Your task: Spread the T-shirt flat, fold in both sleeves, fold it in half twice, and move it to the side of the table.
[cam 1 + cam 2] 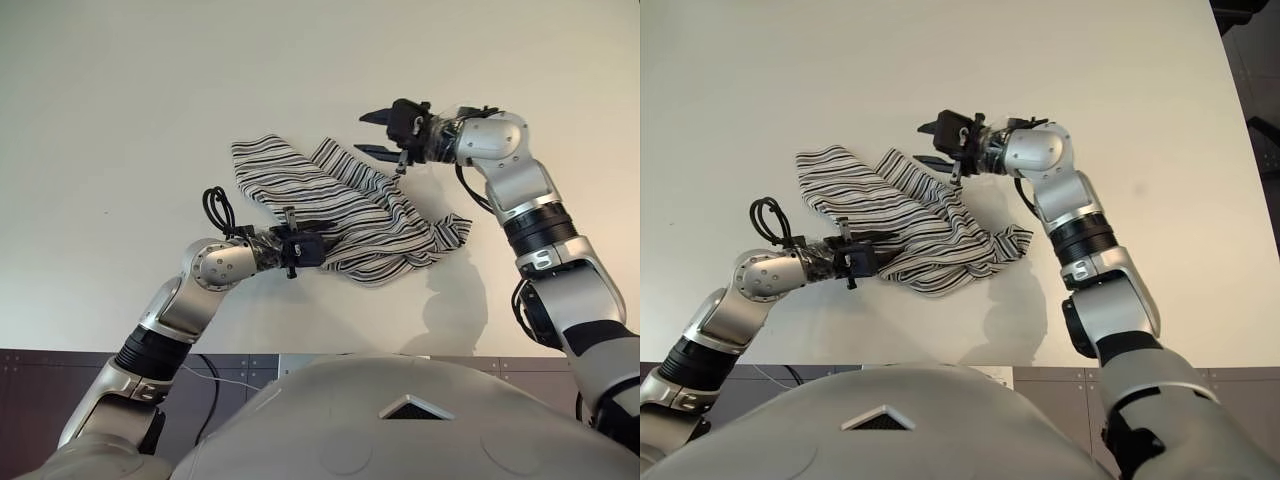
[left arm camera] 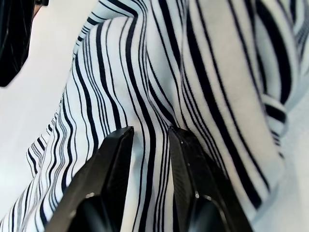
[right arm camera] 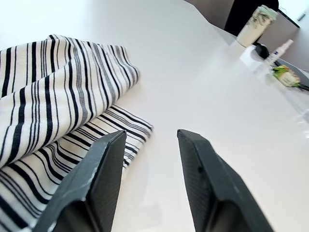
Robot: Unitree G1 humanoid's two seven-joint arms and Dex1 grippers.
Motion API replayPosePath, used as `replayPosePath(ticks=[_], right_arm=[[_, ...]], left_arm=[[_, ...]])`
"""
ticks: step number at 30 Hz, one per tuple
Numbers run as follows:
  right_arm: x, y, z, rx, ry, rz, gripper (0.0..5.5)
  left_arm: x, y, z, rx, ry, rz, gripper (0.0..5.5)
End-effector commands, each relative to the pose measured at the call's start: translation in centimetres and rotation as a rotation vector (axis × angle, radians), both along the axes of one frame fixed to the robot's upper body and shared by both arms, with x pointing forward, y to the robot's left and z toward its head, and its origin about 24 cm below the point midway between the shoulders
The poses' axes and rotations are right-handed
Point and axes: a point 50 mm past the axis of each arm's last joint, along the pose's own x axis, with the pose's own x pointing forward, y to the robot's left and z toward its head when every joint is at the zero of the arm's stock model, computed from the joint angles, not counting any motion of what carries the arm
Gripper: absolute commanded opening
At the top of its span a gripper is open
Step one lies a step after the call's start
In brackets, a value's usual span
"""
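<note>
While T-shirt (image 1: pixel 335 210) lies crumpled mid-counter (image 1: pixel 120 90), long axis running far-left to near-right, I read left fingers (image 2: pixel 113 159) part open over fold at its near-left edge. Right fingers (image 3: pixel 205 169) apart, empty, poised at far edge; cloth lies just beside them, toward left arm. Fabric: soft knit, black-on-white stripes, draped in ridges. Counter: smooth, white. My judgement: spreading not yet done.

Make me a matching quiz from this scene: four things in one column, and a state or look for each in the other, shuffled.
Things:
1. T-shirt
2. left gripper
3. right gripper
4. table

States:
A. open, holding nothing
B. plain white
C. striped and crumpled
D. part open over fabric

Pairs: 1-C, 2-D, 3-A, 4-B
</note>
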Motion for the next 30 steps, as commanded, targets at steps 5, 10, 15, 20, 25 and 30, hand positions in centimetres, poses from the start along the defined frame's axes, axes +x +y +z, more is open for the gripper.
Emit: replayPosePath(ticks=[5,10,15,20,25,30], right_arm=[[0.3,-0.9,-4.6,-0.300,0.077,0.045,1.94],[1.6,-5.8,-4.5,-0.327,0.126,-0.125,1.94],[-0.1,-14.2,-7.0,-0.633,0.127,-0.337,1.94],[1.2,-17.5,-4.5,-0.506,0.036,-0.615,1.94],[3.9,-14.7,2.7,-0.024,-0.161,-0.547,1.94],[-4.3,-12.8,4.6,-0.058,-0.184,-0.026,1.94]], left_arm=[[0.2,0.1,0.2,0.029,-0.004,-0.042,1.35],[-0.1,1.2,0.0,0.051,0.013,-0.022,1.35],[0.7,2.7,0.4,0.107,-0.005,-0.001,1.35],[3.2,2.8,2.1,0.050,-0.120,0.080,1.35],[3.5,2.5,2.5,-0.014,-0.155,0.119,1.35],[2.8,2.9,1.4,-0.003,-0.135,0.157,1.35]])
